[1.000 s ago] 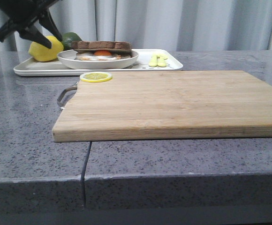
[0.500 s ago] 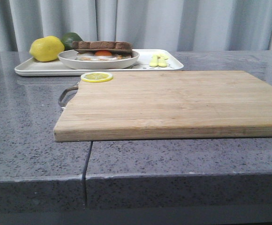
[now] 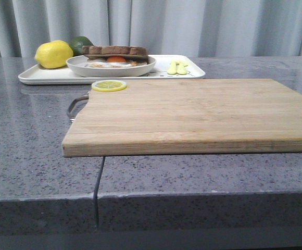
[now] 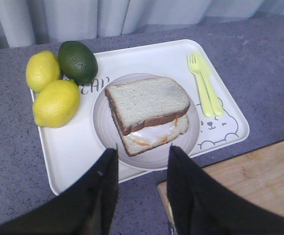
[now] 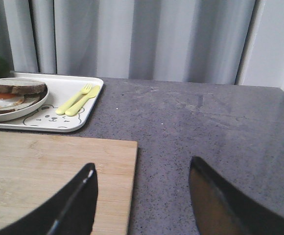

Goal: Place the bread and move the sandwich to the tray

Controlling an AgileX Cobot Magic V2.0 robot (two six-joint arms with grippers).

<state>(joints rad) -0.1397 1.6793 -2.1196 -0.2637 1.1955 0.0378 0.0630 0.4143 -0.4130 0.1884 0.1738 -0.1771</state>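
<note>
Two lemons (image 4: 49, 90) and one green avocado (image 4: 77, 61) at the tray's (image 4: 78, 156) left end, then one sandwich (image 4: 149, 115) on its white plate (image 4: 103, 125) mid-tray — brown-crusted bread, orange yolk showing — then two yellow utensils (image 4: 204, 83). Left gripper (image 4: 141, 161) gone from the front view since a second ago — partly open, empty; right gripper (image 5: 142, 183) likewise, over the cutting board (image 3: 192, 112).

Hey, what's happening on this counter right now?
Nothing is being held at the moment. The sandwich, with its top bread slice on, sits on its plate on the white tray, beside lemons, an avocado and yellow cutlery. The left gripper hangs open above it, and the right gripper is open near the wooden cutting board.
</note>
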